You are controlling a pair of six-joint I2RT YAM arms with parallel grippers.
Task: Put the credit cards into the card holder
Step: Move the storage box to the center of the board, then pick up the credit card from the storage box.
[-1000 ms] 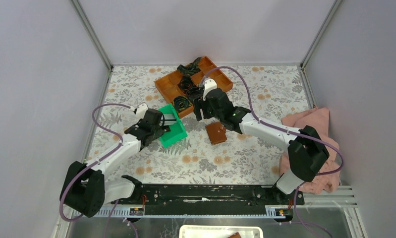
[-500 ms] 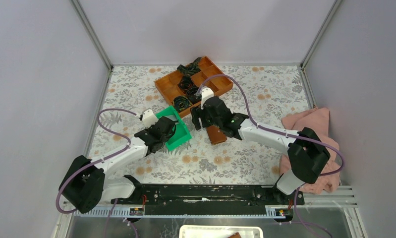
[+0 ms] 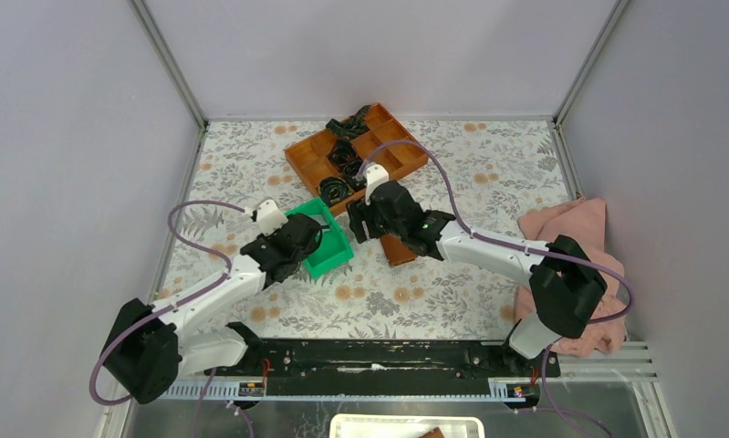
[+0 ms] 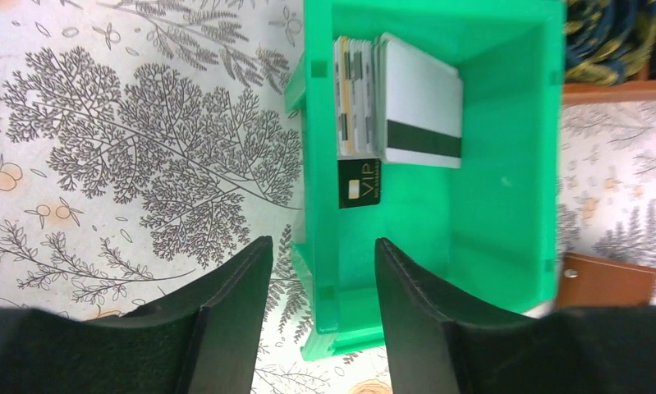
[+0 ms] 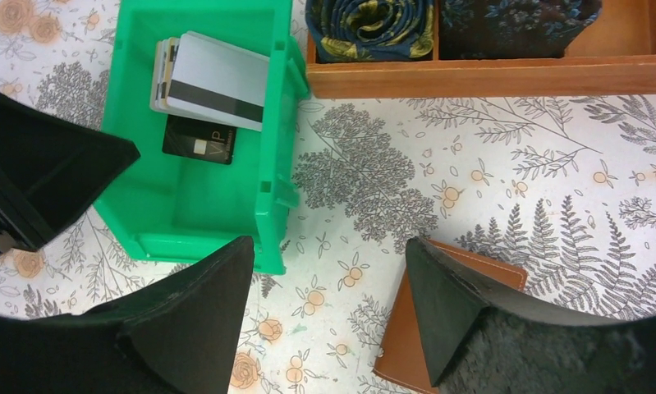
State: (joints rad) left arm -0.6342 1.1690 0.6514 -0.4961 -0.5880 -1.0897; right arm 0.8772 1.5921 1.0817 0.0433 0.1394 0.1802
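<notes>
Nothing is done yet as far as visible: the credit cards (image 4: pixel 410 98) sit stacked in the far end of the green tray (image 4: pixel 505 205), none in the card holder (image 5: pixel 394 353), which lies on the table just right of the tray and looks folded shut. Left gripper (image 4: pixel 320 246) has jaws apart straddling the tray's near wall, gripping nothing. Right gripper (image 5: pixel 328 246) is wide apart and empty, hovering between tray and holder, so opening the holder, picking the cards and inserting them are all left.
</notes>
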